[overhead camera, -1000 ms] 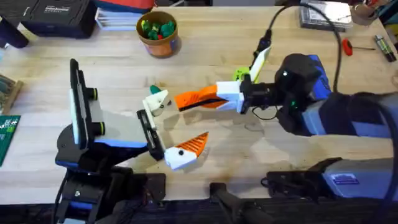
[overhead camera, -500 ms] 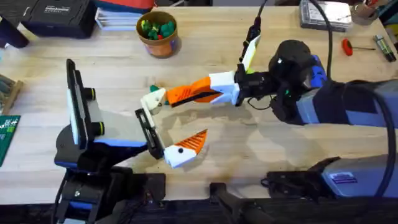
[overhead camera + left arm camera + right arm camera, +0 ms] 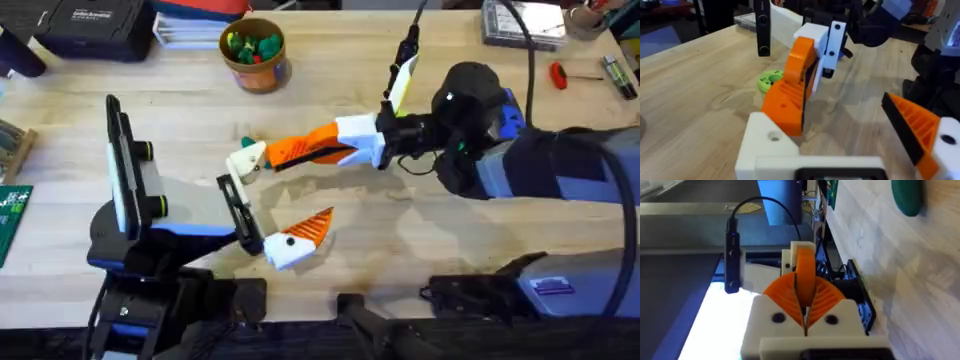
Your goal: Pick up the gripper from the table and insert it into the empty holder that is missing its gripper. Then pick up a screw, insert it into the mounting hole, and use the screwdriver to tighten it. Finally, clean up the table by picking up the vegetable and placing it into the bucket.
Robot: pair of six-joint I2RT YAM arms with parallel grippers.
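My right gripper is shut on the gripper, a bright orange wedge, and holds its tip against the white empty holder on my left claw. The right wrist view shows the wedge pinched between my orange pads, with the holder just beyond. My left gripper is open; its other finger carries an orange tip. The teal vegetable lies on the table near the holder. The tan bucket stands at the back. The screw is hidden or out of view.
A flat green disc lies on the wood beyond the wedge. The red-handled screwdriver and other items sit at the back right, a black case at the back left, and a green circuit board at the left edge.
Since a second ago my right arm has moved left and slightly farther back, bringing the orange wedge up to the white holder. Over the last half second nothing has visibly moved.
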